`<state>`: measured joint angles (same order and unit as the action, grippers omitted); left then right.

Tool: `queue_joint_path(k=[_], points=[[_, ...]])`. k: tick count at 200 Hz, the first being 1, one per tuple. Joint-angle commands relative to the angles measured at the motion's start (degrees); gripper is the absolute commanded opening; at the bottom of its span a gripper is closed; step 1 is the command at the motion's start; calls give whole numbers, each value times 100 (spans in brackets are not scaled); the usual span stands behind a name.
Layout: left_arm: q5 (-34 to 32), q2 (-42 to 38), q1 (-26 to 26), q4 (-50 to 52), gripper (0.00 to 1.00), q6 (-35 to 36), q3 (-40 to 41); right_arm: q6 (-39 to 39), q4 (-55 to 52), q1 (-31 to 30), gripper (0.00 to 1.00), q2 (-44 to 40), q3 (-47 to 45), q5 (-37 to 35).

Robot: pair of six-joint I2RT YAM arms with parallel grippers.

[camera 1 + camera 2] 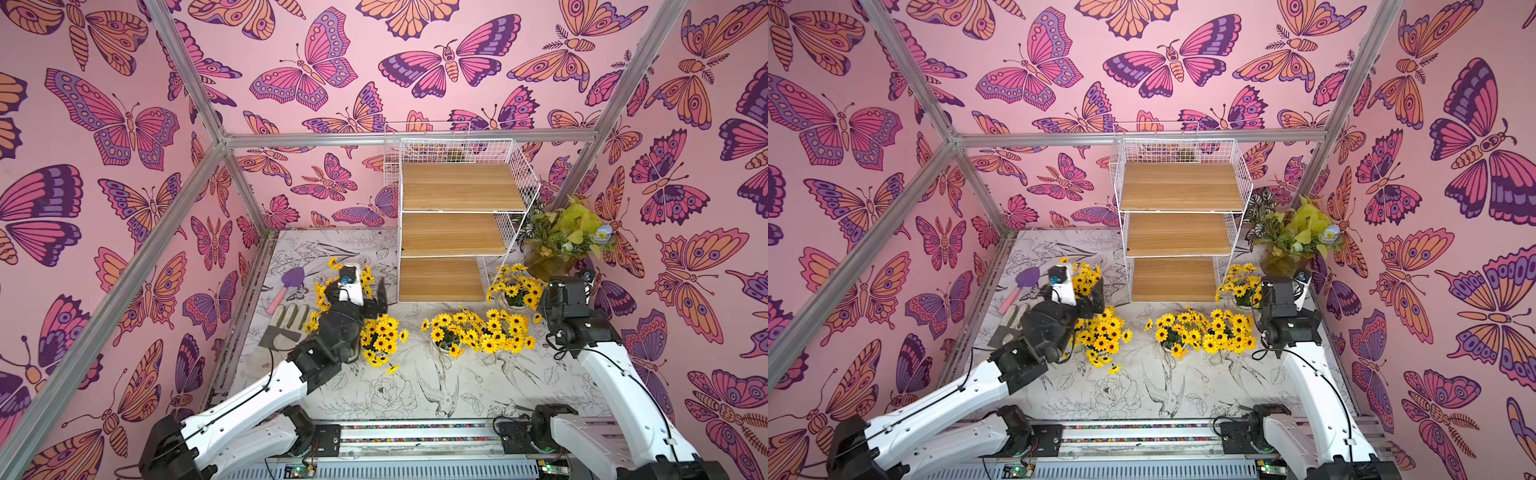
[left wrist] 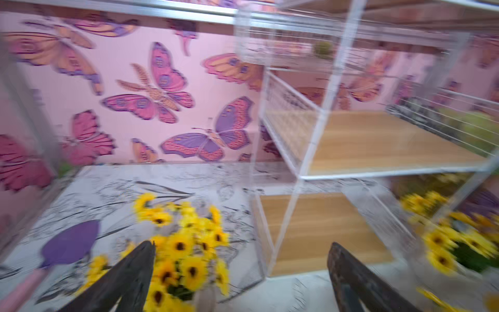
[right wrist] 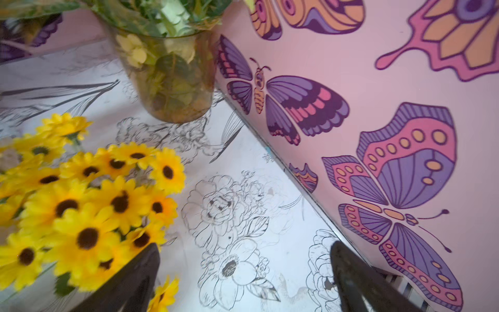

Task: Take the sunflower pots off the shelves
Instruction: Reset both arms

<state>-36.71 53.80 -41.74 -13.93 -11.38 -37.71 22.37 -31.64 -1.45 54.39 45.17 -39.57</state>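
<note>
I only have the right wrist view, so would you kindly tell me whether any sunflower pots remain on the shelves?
Observer: None; all three boards of the shelves are bare in both top views.
Operator: Thank you. How are the left gripper's jaws?
Observer: The left gripper has its jaws wide open and empty, beside a sunflower pot on the table.
Operator: Anything else near it?
Observer: A purple trowel lies on the table by that pot.
</note>
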Motion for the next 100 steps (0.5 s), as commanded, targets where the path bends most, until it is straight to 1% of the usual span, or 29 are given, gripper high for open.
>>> queue_joint_path(k=[1,11,20,26,38,49,63,71,77,85,100], points=[[-694,8,578,-571,100,-228,492,126,577,112,99,-139,-226,-770],[-953,27,854,-813,100,-214,638,173,611,170,99,-131,-286,-980],[-974,55,1166,-600,100,-268,585,172,676,308,99,-144,-356,-1081],[-965,107,1400,-360,100,-304,497,119,803,444,99,-148,-418,-1022],[-980,217,1886,-19,100,-292,348,-50,1093,798,99,-66,-523,-703],[-907,238,2299,172,100,-487,292,-82,1139,1176,99,200,-467,-375],[-770,327,2836,-45,100,-651,398,-85,1212,1618,99,588,-453,57],[-631,430,3161,-199,100,-674,464,16,1226,1839,99,746,-469,431],[-514,553,3379,-310,100,-614,507,17,1309,1906,99,825,-507,700],[-397,768,3635,-356,100,-533,521,-60,1406,1903,99,902,-540,860],[-198,1230,3929,-468,100,-251,557,-126,1695,1903,98,987,-674,1126]])
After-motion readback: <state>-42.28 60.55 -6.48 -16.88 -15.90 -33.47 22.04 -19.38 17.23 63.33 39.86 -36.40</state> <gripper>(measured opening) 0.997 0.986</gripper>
